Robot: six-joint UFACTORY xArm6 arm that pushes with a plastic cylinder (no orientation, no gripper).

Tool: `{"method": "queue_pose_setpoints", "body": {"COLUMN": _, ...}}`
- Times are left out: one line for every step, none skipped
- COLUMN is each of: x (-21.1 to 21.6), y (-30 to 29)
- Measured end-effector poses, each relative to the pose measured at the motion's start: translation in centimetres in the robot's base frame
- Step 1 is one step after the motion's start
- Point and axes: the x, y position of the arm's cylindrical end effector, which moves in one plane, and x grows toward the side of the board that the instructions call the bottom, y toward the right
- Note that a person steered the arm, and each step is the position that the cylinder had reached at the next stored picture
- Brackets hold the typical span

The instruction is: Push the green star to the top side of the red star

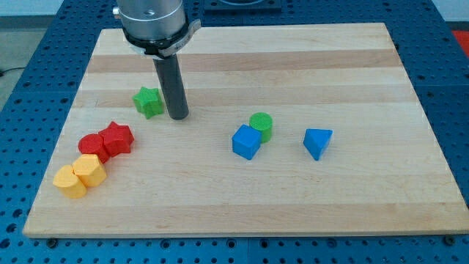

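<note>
The green star (148, 101) lies on the wooden board at the view's left, above and a little right of the red star (116, 138). My tip (178, 116) rests on the board just to the right of the green star, a small gap from it. The dark rod rises from there to the arm's head at the view's top. The red star sits lower left, touching a red round block (93, 147).
A yellow hexagon block (90, 170) and a yellow heart-like block (69, 181) lie below the red ones. A blue cube (246, 141) touches a green cylinder (261, 126) at centre. A blue triangular block (317, 142) lies right of them. The wooden board (293, 66) has edges all round.
</note>
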Motion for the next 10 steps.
{"method": "queue_pose_setpoints", "body": {"x": 0.0, "y": 0.0}}
{"method": "queue_pose_setpoints", "body": {"x": -0.2, "y": 0.0}}
{"method": "queue_pose_setpoints", "body": {"x": -1.8, "y": 0.0}}
{"method": "queue_pose_setpoints", "body": {"x": -3.0, "y": 0.0}}
{"method": "queue_pose_setpoints", "body": {"x": -3.0, "y": 0.2}}
{"method": "queue_pose_setpoints", "body": {"x": -3.5, "y": 0.3}}
{"method": "queue_pose_setpoints", "body": {"x": -3.5, "y": -3.9}}
{"method": "queue_pose_setpoints", "body": {"x": -3.5, "y": -7.4}}
{"method": "queue_pose_setpoints", "body": {"x": -3.5, "y": -7.6}}
{"method": "queue_pose_setpoints", "body": {"x": -3.5, "y": -7.8}}
